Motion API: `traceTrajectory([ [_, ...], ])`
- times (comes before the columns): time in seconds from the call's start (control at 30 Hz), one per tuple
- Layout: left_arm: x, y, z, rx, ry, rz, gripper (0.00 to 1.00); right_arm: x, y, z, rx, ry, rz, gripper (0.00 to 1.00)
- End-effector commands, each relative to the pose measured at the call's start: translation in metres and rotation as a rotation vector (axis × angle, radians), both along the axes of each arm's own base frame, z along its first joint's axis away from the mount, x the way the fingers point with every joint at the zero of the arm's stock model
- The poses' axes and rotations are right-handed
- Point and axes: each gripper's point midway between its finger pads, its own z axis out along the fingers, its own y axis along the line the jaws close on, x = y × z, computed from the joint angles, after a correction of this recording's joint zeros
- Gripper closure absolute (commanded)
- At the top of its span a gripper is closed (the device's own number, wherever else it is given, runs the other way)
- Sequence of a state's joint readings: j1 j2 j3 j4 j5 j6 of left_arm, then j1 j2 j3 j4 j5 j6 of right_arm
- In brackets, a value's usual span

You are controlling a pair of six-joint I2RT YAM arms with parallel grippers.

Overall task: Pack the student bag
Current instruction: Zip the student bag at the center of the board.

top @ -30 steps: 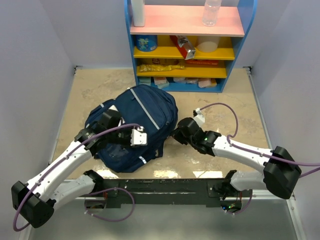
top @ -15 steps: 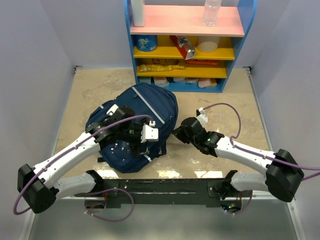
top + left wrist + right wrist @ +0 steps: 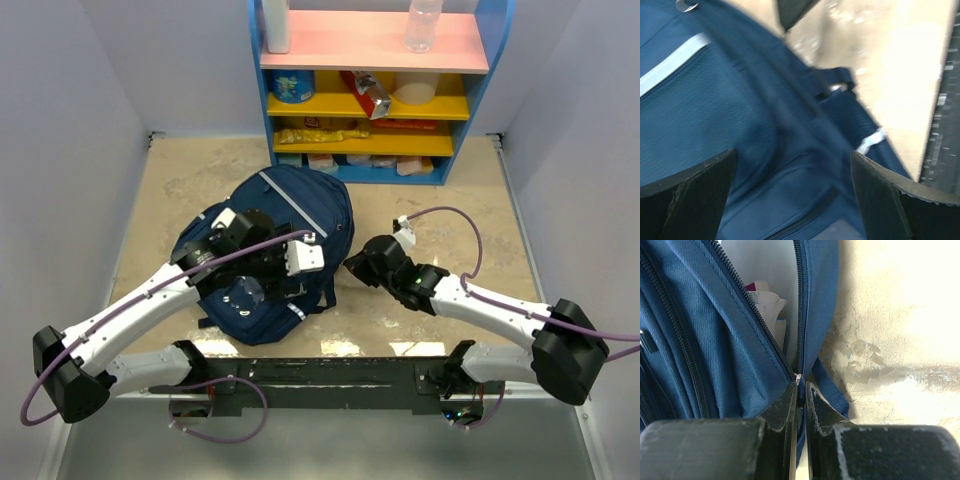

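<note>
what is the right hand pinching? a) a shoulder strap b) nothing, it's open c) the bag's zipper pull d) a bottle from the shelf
c: the right hand is shut on the zipper pull at the end of the open zip of the student bag.

Beige marbled surface [image 3: 190, 170] carries the student bag [image 3: 300, 205] at centre and a blue shelf unit [image 3: 375, 50] at 12 o'clock.
</note>
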State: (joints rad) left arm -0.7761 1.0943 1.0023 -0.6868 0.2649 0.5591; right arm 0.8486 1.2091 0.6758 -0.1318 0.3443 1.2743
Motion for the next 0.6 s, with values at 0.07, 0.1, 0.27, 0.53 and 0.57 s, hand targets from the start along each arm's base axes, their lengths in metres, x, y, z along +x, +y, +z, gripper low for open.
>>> traceTrajectory([
  [0.07,0.016,0.015,-0.016,0.167,-0.104,0.200,0.00,-0.004,0.002,0.005,0.019,-0.014,0.023,1.00],
  [0.1,0.020,0.015,-0.010,0.155,-0.138,0.221,0.00,-0.003,0.002,0.005,0.018,-0.014,0.023,1.00],
  [0.27,0.021,0.016,-0.018,0.183,-0.143,0.253,0.00,-0.006,0.001,0.004,0.017,-0.010,0.033,1.00],
  [0.53,-0.004,0.034,-0.083,0.326,-0.056,0.154,0.02,-0.008,-0.001,0.006,0.015,-0.015,0.041,1.00],
  [0.57,-0.009,0.035,-0.087,0.326,-0.043,0.130,0.04,-0.008,-0.001,0.006,0.012,-0.017,0.041,1.00],
])
